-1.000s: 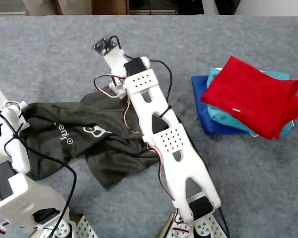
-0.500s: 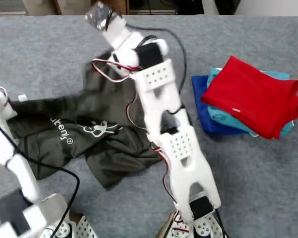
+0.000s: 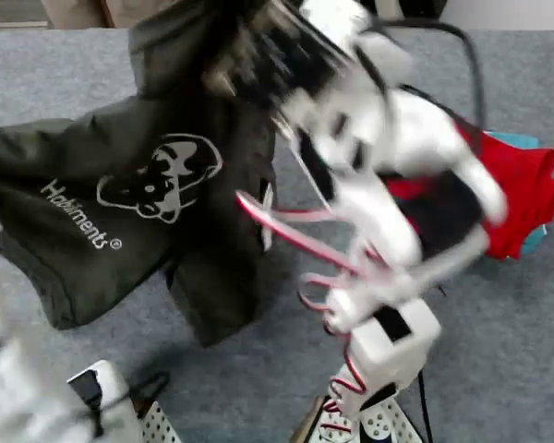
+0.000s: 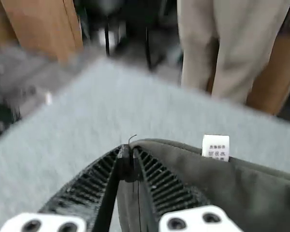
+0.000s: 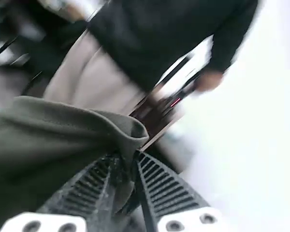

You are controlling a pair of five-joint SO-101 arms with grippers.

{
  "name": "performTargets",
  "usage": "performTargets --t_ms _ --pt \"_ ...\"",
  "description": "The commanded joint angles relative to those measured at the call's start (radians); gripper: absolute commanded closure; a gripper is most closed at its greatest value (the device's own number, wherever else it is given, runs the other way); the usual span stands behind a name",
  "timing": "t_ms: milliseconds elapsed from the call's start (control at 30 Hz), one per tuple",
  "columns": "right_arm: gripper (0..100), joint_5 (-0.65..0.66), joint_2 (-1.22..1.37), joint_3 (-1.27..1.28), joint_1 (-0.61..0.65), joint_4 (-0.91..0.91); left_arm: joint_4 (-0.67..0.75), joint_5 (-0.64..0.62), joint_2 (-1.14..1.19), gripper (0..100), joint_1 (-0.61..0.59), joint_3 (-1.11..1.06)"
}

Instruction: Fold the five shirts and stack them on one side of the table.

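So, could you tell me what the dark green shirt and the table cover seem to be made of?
The dark green shirt looks like soft matte cotton knit: it drapes and creases. The table cover looks like grey felt, matte and fuzzy.

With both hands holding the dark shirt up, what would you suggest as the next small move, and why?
Probably lower the dark shirt flat onto the table, held stretched. The left hand and right hand are each shut on an edge of it, and it hangs spread with its print showing, so laying it down should ready it for folding.
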State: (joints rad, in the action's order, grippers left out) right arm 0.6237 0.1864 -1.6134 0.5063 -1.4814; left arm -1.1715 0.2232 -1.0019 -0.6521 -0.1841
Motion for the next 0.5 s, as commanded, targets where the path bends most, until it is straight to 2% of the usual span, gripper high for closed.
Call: performTargets --t_ms 0,233,467 --pt "99.5 0.026 -0.128 -0.048 -0.013 0.08 0.003 -0.008 -0.153 98 -0.003 0.046" --pt "99.5 0.026 -0.268 -0.047 -0.013 0.097 0.121 -0.012 -0.36 98 -0.141 0.044" --pt "99.5 0.02 -0.381 -0.047 -0.013 0.132 0.192 -0.011 -0.423 98 -0.198 0.066"
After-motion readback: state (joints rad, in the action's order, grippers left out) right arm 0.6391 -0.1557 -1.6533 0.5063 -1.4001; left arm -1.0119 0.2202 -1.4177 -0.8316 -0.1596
